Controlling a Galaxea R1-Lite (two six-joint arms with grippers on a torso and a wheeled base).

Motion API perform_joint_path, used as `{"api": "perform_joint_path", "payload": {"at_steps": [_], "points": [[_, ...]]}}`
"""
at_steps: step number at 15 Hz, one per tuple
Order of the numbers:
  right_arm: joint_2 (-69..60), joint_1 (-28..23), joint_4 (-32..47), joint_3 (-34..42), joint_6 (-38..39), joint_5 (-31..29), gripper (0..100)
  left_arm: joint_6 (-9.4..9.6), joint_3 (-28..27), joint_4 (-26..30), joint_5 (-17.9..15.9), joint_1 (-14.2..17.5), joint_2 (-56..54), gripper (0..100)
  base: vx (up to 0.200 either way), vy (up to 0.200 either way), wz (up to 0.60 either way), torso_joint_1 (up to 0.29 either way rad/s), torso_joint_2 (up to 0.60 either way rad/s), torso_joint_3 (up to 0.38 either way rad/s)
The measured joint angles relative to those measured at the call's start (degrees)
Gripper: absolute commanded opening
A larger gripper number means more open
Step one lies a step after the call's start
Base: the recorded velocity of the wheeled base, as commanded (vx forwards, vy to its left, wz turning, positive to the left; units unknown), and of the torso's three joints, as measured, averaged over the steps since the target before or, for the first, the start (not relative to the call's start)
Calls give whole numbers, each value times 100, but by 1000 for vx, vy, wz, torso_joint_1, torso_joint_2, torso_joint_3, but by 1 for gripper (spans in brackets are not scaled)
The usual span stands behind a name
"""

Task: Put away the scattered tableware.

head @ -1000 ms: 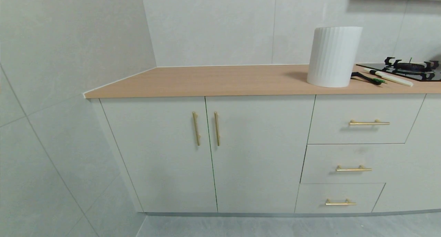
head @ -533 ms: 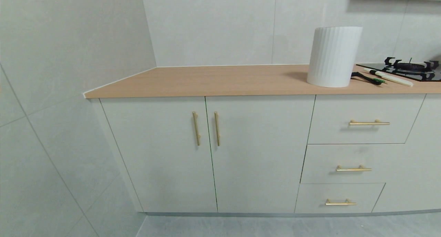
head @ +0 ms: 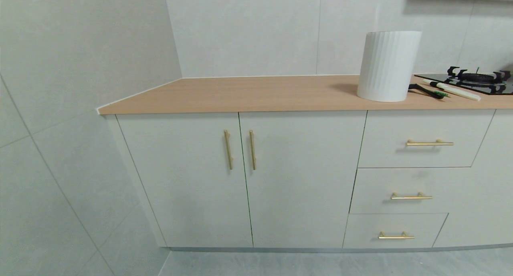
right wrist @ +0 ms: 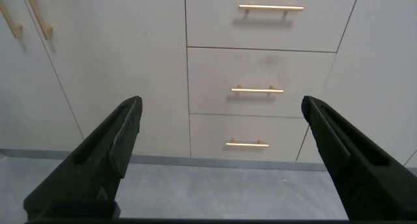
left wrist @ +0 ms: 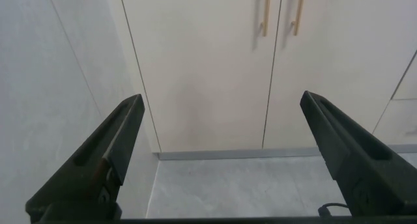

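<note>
one white ribbed canister (head: pixel 388 65) stands on the counter (head: pixel 256 93), contents hidden; left end effector (left wrist: pixel 220 99) and right end effector (right wrist: pixel 220 101) gape apart.

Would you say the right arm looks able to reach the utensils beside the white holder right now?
Probably not yet: the right gripper hangs low before the drawers, the utensils up on the countertop.
</note>
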State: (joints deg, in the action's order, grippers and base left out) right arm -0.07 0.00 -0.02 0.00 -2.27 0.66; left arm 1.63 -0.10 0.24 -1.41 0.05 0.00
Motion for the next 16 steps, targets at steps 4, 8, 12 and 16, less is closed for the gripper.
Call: {"api": "perform_joint_path", "payload": {"at_steps": [4,8,12,16], "points": [[0,-5,5,0,6,2,100,-22,2,0,0,0,0,100,0,-200,0,2,5,2],[0,0,10,0,13,-4,100,-9,5,-2,0,-2,0,100,0,-200,0,6,5,2],[0,0,12,0,35,-6,100,-7,5,0,0,0,0,100,0,-200,0,1,4,2],[0,0,12,0,41,-6,100,-7,5,0,0,0,0,100,0,-200,0,1,2,6]]}}
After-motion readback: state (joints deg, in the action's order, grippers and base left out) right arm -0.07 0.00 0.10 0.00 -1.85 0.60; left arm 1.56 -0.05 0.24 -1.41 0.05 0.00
